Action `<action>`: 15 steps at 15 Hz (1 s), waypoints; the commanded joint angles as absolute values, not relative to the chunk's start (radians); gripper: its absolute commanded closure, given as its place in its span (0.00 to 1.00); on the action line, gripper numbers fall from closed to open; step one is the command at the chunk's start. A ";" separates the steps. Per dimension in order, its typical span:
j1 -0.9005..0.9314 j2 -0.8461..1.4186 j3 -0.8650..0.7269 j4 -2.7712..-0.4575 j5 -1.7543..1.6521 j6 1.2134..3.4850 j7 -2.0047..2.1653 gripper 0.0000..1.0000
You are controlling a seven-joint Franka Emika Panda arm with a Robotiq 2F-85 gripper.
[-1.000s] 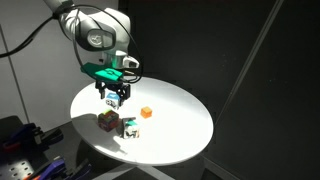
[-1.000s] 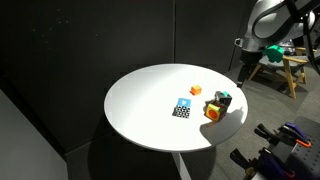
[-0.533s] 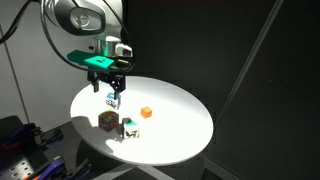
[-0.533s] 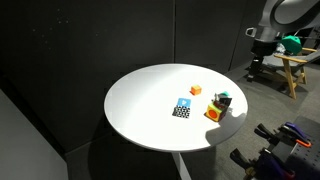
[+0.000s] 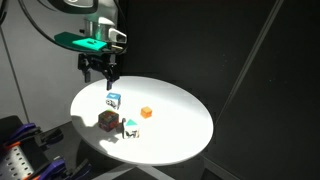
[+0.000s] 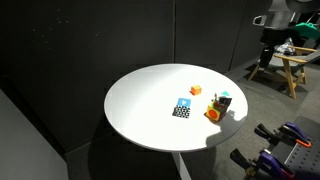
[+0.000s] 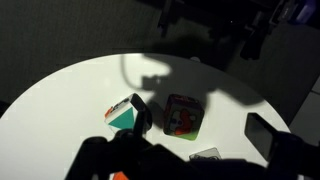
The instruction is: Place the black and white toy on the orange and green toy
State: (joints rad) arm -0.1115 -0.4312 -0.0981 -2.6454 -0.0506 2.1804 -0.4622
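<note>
Blocks share a round white table (image 5: 185, 125) set against dark walls: a blue and white cube (image 5: 113, 100), a tiny orange cube (image 5: 146, 113), the orange and green toy (image 5: 107, 121) and the black and white toy (image 5: 130, 127). The black and white toy sits on the table close to the orange and green toy, not quite touching it, not on top of it. The tiny orange cube lies a little apart from that pair. A wooden frame (image 6: 291, 68) stands beyond the table in an exterior view. The gripper (image 5: 102, 72) hangs well above the table near its rim, fingers spread wide and empty. In that view the black and white toy lies well below it and off to one side, with the blue and white cube between them
</note>
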 commanded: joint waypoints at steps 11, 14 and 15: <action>-0.058 -0.527 -0.119 -2.642 -0.041 2.129 -0.359 0.00; -0.058 -0.528 -0.120 -2.643 -0.041 2.129 -0.359 0.00; -0.058 -0.528 -0.120 -2.643 -0.041 2.129 -0.359 0.00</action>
